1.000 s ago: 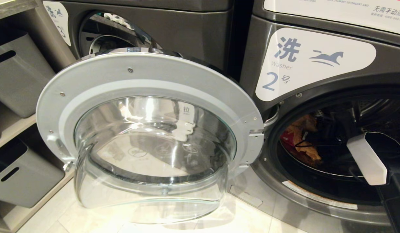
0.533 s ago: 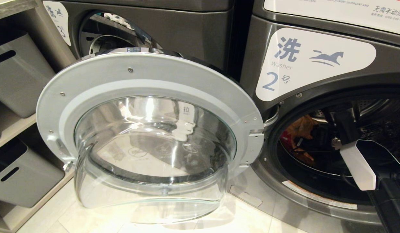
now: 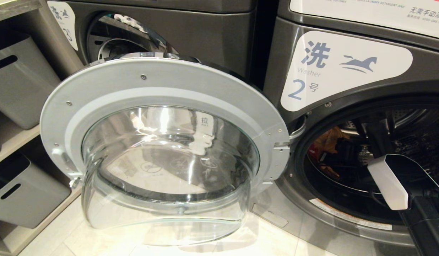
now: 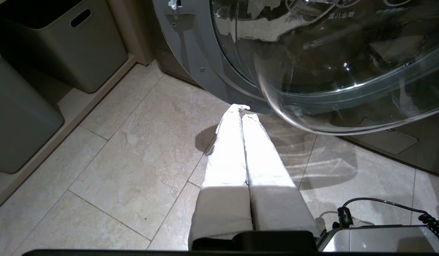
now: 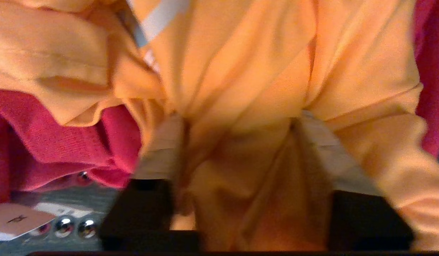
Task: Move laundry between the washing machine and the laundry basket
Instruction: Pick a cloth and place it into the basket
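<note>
Orange garment (image 5: 248,89) bunches between the right gripper (image 5: 237,149) fingers — half-open a moment ago, now narrowing — extraction seems imminent.

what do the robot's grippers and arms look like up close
The left gripper has two long, flat, pale white fingers that taper to narrow tips, on a black base with a coiled black cable beside it. The right gripper has the same pale ribbed fingers on black mounts. The right arm is black with a white housing.

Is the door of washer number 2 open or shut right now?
Open. The round glass washer door is swung wide left, baring the drum opening with orange laundry inside.
</note>
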